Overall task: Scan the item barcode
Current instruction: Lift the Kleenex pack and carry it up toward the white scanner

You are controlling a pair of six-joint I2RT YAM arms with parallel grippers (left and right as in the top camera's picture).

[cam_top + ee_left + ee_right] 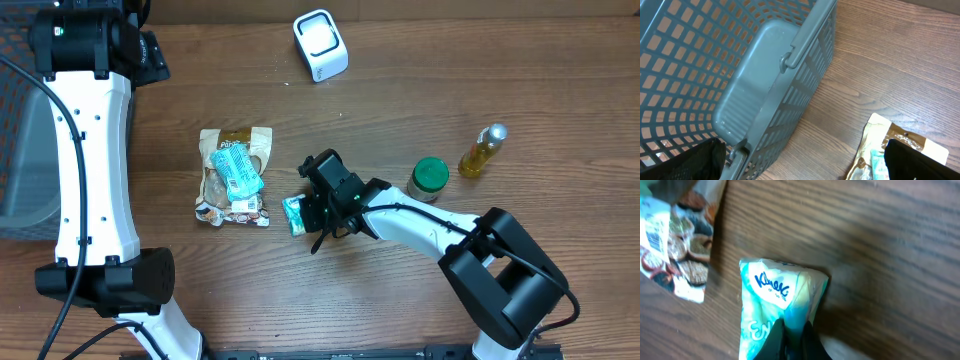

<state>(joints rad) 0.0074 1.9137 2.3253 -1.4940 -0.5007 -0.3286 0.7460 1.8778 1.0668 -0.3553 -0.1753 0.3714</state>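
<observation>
Step in hand: the right fingers (774, 345) are clamping together on one end of the Kleenex tissue pack (775, 300), which is lying on the wooden counter (890, 240). By the look of it, the pickup is only beginning.
Item position: the pack is sitting just beside the snack bag (232, 208), between it and the green-lidded jar (430, 176). It is well apart from the white barcode scanner (320, 44) at the far edge.
Grip: the fingers are catching only the soft wrapper end, so the pack is probably going to sag or swing once it is off the counter.
Doing it well: lifting straight up and slowly is the safest start, clearing the snack bag before travelling. After that, the job is carrying the pack to the scanner and turning it until the barcode is facing the window.
Barcode: no barcode is showing in these views, so I cannot tell which face is carrying it.
Left arm: the left fingers (920, 160) are standing wide apart, gripping nothing, over the rim of the grey basket (765, 75).
Risk: the thin wrapper may be slipping out of the pinch during any quick wrist turn.
</observation>
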